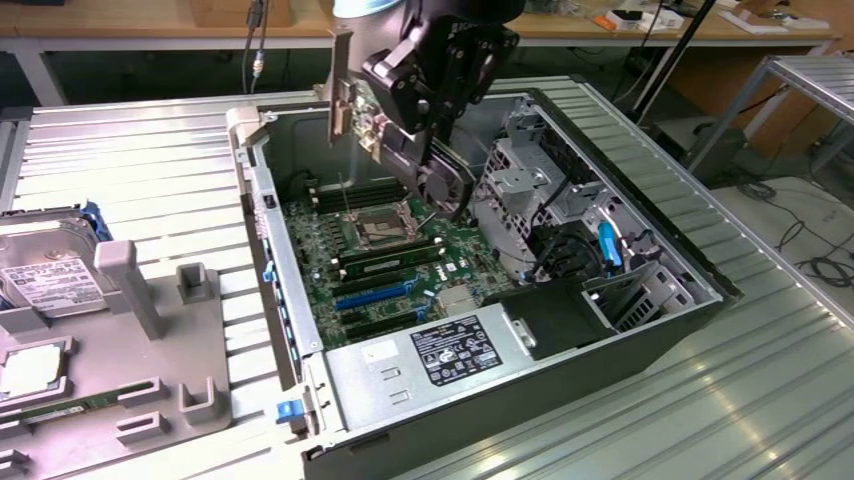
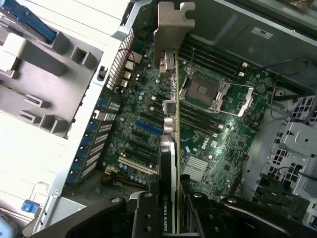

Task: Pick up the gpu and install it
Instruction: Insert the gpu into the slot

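gpu (image 2: 168, 144) upright between the fingers (image 2: 146, 218)

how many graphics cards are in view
1: the gpu, held edge-on in the end effector above the motherboard of the open case. Others may be hidden inside it.

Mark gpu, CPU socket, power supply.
gpu (image 2: 166, 158), wrist view, on its black cooler.
CPU socket (image 2: 204, 90), wrist view, on the socket's middle.
power supply (image 1: 451, 348), exterior view, on its label.
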You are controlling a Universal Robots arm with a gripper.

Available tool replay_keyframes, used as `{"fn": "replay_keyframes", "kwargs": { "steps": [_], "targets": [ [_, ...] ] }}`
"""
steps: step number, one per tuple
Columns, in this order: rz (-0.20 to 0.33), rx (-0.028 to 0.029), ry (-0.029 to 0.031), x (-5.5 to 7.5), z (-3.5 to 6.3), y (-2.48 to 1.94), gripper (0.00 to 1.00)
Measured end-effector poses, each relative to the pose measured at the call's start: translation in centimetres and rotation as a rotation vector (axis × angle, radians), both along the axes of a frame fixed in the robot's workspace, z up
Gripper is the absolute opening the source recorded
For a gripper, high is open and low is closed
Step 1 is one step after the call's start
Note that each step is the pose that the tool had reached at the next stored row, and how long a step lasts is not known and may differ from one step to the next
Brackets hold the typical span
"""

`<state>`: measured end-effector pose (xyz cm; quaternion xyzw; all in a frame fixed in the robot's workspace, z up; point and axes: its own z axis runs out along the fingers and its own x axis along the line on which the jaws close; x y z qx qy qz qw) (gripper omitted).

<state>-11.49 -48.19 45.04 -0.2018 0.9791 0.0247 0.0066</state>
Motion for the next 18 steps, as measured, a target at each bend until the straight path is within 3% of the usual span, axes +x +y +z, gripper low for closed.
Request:
{"fn": "replay_keyframes", "kwargs": {
  "steps": [18],
  "targets": [
    [0.185,0.0,0.0,0.0,0.0,0.0,0.27]
  ]
}}
